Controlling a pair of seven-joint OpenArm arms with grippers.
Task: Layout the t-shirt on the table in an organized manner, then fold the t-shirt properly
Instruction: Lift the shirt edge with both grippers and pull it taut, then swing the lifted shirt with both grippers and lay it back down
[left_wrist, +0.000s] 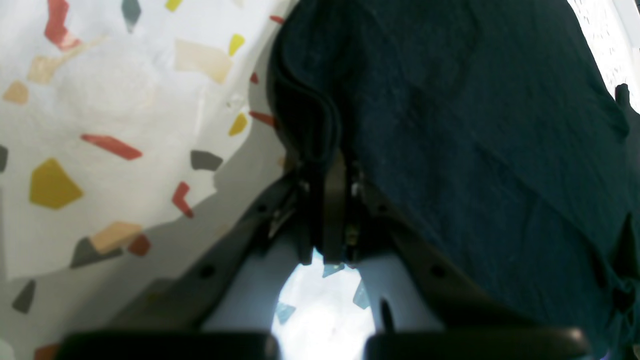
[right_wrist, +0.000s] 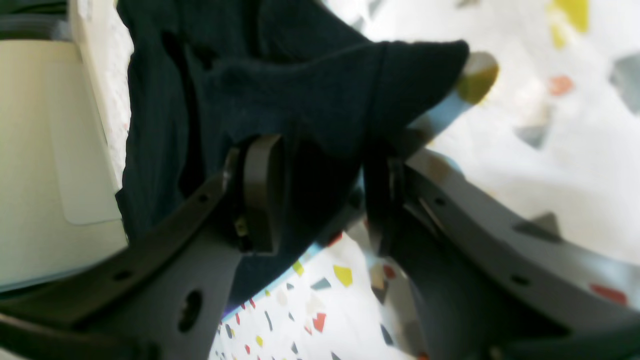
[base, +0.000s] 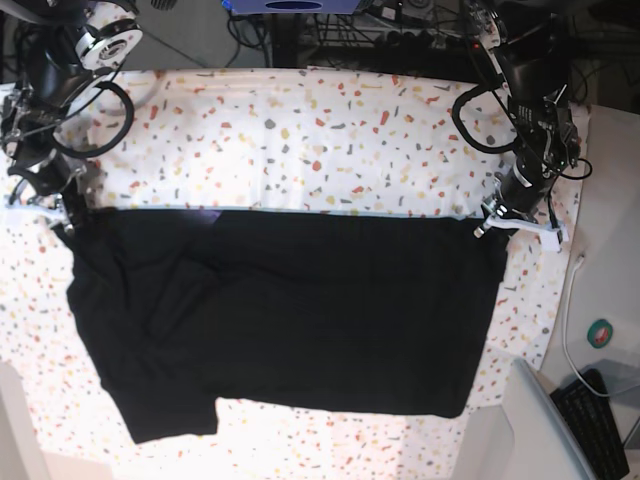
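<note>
Table: wide, under a white cover with red, orange, yellow and grey flecks; it fills most of the base view, and the bare far half shows beyond the cloth.
T-shirt: large, black and matte, spread across the near half of the table. Its far edge runs in a nearly straight line between the two tools. A sleeve lies at the near corner on the base view's left. Soft creases cross the middle. The print and tag cannot be made out.
Left arm: dark, with looped cables, on the base view's right; it reaches down to the far corner of the t-shirt on that side.
Right arm: on the base view's left, bent over the opposite far corner.
Left tool: fingers pressed together, pinching a folded black hem of the t-shirt, seen close in the left wrist view; the cloth hangs to one side and the flecked cover lies on the other.
Right tool: fingers spread partway, with a black corner of the t-shirt draped over and between them. Whether they actually grip the cloth cannot be told from the right wrist view.
Keyboard: dark, off the table at the base view's near right corner, on a plain surface.
Cable: thin, white, beside the keyboard.
</note>
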